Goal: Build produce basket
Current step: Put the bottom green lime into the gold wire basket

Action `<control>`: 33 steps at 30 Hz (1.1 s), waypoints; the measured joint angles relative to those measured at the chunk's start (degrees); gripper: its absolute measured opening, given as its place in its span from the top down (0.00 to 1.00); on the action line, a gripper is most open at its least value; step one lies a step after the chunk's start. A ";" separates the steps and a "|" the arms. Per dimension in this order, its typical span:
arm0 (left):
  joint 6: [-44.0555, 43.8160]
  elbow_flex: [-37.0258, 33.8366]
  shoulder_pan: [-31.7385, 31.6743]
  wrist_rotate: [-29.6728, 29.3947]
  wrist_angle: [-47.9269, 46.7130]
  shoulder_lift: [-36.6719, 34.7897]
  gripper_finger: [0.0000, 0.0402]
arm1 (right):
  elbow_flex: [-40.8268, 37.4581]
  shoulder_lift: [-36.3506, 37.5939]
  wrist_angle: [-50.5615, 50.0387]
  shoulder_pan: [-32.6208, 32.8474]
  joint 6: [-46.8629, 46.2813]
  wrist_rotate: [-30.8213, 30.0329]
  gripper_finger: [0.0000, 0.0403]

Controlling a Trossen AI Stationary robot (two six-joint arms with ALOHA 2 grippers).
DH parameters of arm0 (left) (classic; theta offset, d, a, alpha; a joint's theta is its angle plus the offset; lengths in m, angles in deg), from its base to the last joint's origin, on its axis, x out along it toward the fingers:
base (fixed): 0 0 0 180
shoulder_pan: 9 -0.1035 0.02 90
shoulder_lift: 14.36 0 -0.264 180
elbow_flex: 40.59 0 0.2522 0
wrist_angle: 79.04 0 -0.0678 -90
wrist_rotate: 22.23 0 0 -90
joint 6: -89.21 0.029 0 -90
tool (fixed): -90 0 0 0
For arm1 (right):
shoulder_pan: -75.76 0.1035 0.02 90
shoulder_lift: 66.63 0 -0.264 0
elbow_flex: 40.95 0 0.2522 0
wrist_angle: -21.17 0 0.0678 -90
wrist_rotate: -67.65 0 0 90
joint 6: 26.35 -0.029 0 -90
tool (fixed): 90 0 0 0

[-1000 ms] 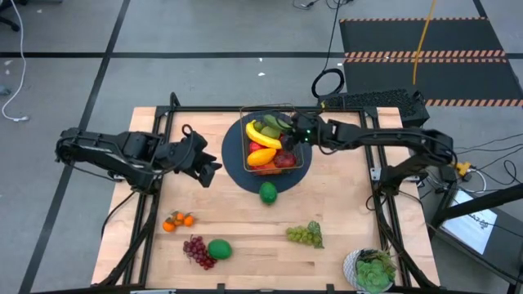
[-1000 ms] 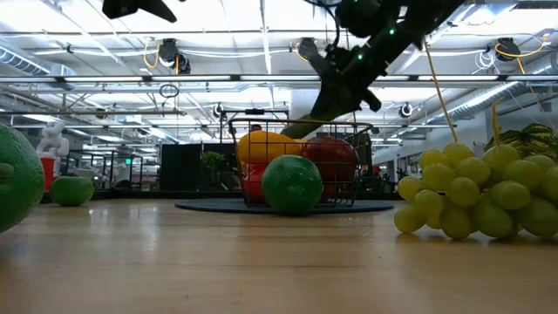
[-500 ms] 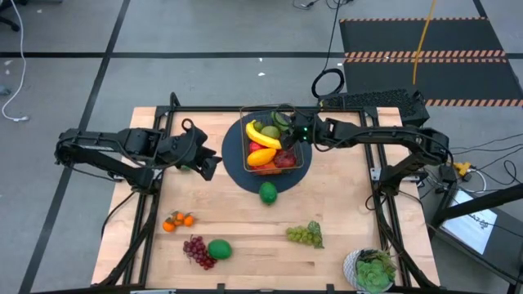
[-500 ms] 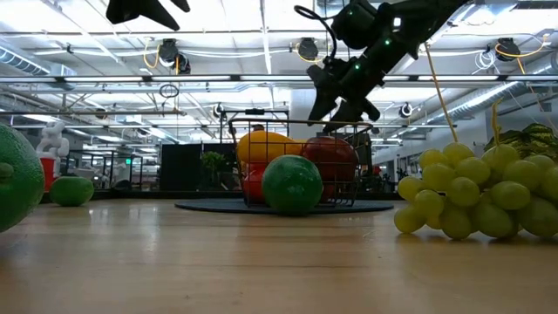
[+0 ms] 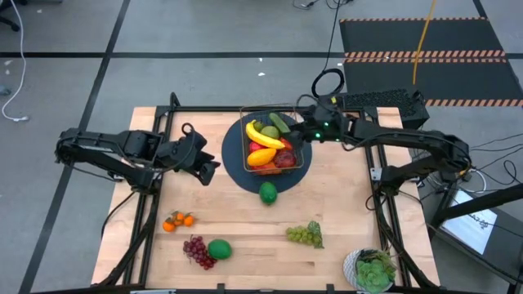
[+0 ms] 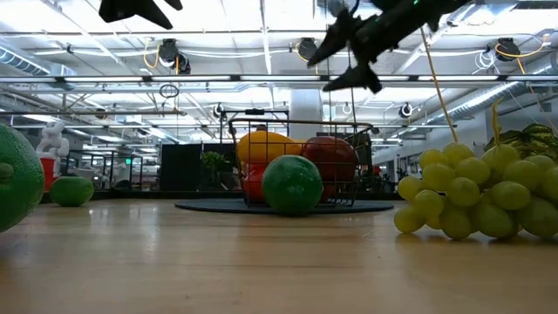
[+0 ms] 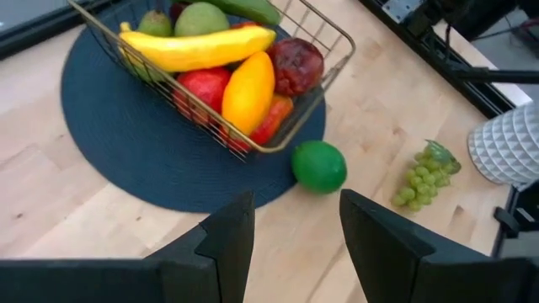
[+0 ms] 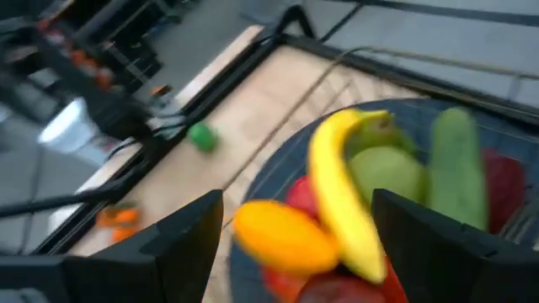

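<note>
The dark wire basket [image 5: 296,145] stands on a round dark-blue mat [image 5: 235,159] at the table's far middle. It holds a banana [image 5: 263,135], a cucumber [image 5: 279,123], a pear, red apples and a mango [image 5: 261,156]. My right gripper [image 5: 307,131] hangs open and empty just right of the basket, high above it in the low view [image 6: 344,63]. My left gripper [image 5: 207,169] hovers open left of the mat. On the wood lie a lime [image 5: 267,193], green grapes [image 5: 305,234], oranges [image 5: 177,220], purple grapes [image 5: 197,251] and a green fruit [image 5: 219,249].
A leafy plant in a white pot [image 5: 372,271] stands at the near right corner. A dark metal frame [image 5: 377,175] runs along the table's left, right and far sides. Bare wood lies between the mat and the loose fruit near the front.
My right gripper has let go of the cucumber, which now lies in the basket beside the banana. It has then risen and drawn back toward the table's right, clear of the basket. My left arm has stayed about where it was.
</note>
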 joint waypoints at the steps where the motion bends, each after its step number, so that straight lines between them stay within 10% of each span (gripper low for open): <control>1: -0.31 0.00 0.61 0.02 -0.07 0.08 0.56 | 0.00 1.08 -0.94 0.74 -0.04 0.30 0.27; 26: -3.43 0.02 26.86 5.30 8.66 13.60 0.56 | 0.00 6.63 -11.66 25.99 -10.88 -1.35 0.30; 33: -0.35 0.00 30.18 9.55 8.72 19.62 0.38 | 0.00 6.68 -11.93 28.46 -10.78 -1.23 0.30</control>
